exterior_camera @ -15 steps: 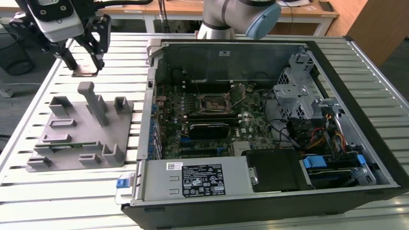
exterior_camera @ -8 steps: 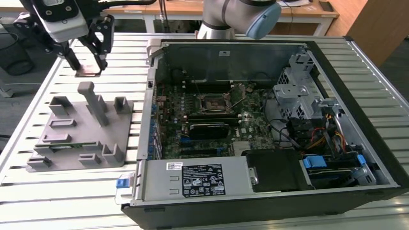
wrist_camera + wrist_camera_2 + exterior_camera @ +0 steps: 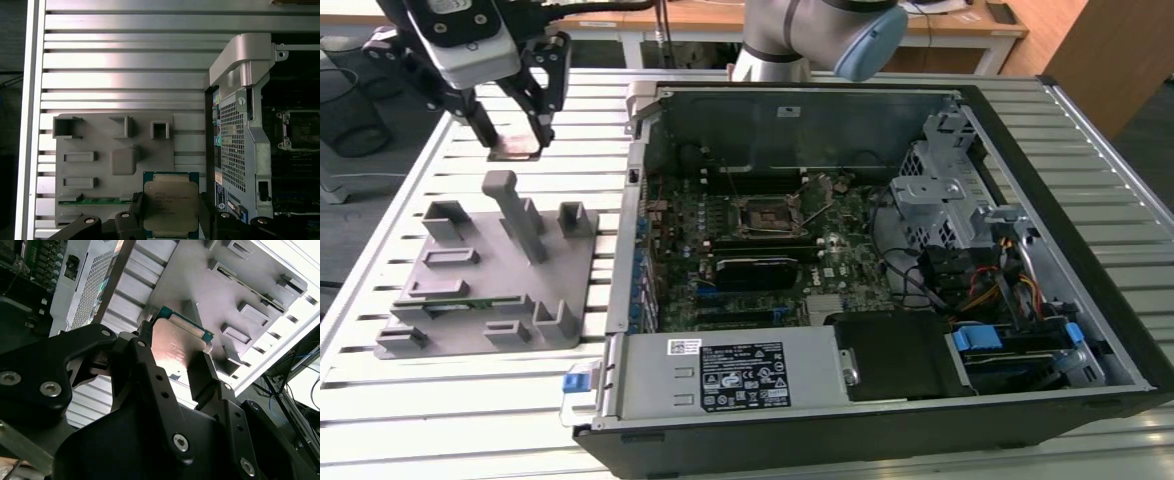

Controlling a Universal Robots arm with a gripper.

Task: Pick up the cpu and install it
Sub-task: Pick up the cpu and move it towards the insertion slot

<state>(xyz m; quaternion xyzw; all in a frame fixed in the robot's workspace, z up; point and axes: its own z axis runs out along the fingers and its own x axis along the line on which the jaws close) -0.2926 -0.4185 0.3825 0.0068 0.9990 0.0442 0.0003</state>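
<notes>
In the exterior view, the gripper (image 3: 515, 133) is up high at the exterior view's left, over the table (image 3: 440, 400). It is clamped on the cpu (image 3: 516, 150). The cpu looks very small here, and its green edge is hard to make out. The top of the gripper is cut off by the picture's edge. The cpu hangs in the air above the table, just past the grey holder (image 3: 487, 275). It is well apart from the open case (image 3: 881, 420). The socket (image 3: 767, 213) sits in the middle of the case. The arm (image 3: 814, 35) stands behind the case, and much of it is cut off.

In the second wrist view, the cpu (image 3: 181, 342) is pinched between two black fingers (image 3: 146, 371), one on each side. The fingers hide part of its edges. The holder (image 3: 240, 295) lies behind it, out of reach.

In the first wrist view, the cpu (image 3: 170, 200) shows its silver top and a thin green rim. The picture's edge cuts off part of it. It is in front of the holder (image 3: 95, 160), with the case (image 3: 240, 130) beside it. The socket (image 3: 300, 131) is dark and hard to see.
</notes>
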